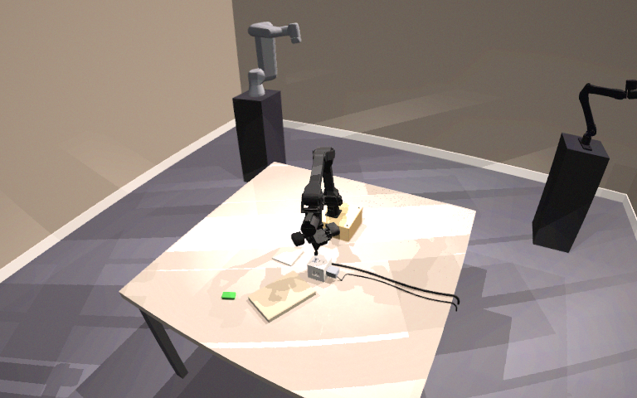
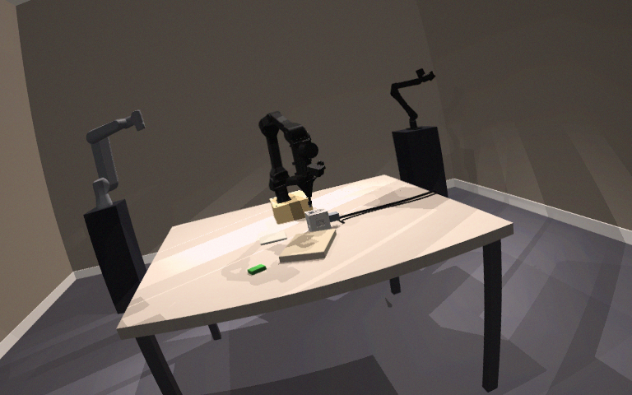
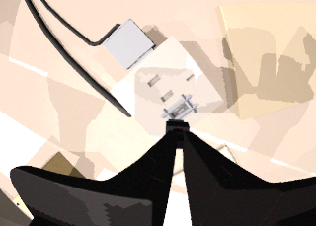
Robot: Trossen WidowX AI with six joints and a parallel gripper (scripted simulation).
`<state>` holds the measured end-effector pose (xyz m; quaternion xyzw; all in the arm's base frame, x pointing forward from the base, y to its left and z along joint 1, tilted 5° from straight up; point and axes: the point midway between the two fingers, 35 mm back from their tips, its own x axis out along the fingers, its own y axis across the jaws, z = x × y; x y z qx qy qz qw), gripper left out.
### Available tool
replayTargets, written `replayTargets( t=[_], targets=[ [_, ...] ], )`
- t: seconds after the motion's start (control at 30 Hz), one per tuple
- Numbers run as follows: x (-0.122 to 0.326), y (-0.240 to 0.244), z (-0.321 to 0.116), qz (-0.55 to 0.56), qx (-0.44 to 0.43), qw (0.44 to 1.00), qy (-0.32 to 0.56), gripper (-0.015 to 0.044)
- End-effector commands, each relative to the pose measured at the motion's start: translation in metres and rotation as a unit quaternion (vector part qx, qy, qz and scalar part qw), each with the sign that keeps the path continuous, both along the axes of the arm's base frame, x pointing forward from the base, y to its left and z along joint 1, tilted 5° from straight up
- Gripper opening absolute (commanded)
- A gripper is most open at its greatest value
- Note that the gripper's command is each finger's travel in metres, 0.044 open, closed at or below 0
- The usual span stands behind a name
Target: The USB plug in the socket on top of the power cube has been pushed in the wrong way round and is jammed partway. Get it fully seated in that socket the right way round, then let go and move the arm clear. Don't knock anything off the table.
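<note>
The claw (image 3: 177, 126) hangs straight down over the power cube (image 3: 173, 84), its two dark fingers drawn almost together and pinched on the small metal USB plug (image 3: 180, 108). In the wrist view the plug sits at the very fingertips, turned askew to the cube's top face, over the near part of that face and just beside two small slots. Whether its tip is touching the socket or hanging just above cannot be told. In the top view the claw (image 1: 316, 252) ends right above the cube (image 1: 319, 269), which stands near the middle of the counter (image 1: 410, 315), with a grey adapter (image 1: 332, 270) on its right side and two black cables (image 1: 401, 284) running off to the right edge.

As I judge it, the plug is freed from the jam and is partway through being turned; it is not lined up with the socket. Left to do: finish the turn, align it, press it fully home, release, and lift the arm away. The tan board (image 1: 282, 299), the white card (image 1: 287, 256), the green block (image 1: 228, 295) and the wooden box (image 1: 349, 222) all lie on the counter
</note>
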<state>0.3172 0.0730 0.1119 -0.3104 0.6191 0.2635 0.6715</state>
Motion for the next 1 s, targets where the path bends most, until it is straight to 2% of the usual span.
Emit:
replayTargets(
  t=[0.0, 0.47, 0.97],
  targets=[
    [0.0, 0.0, -0.0004, -0.057, 0.005, 0.998, -0.002, 0.0],
    [0.0, 0.0, -0.0003, -0.237, 0.022, 0.971, -0.007, 0.0],
    [0.0, 0.0, -0.0003, -0.421, 0.04, 0.906, -0.013, 0.0]
  ],
)
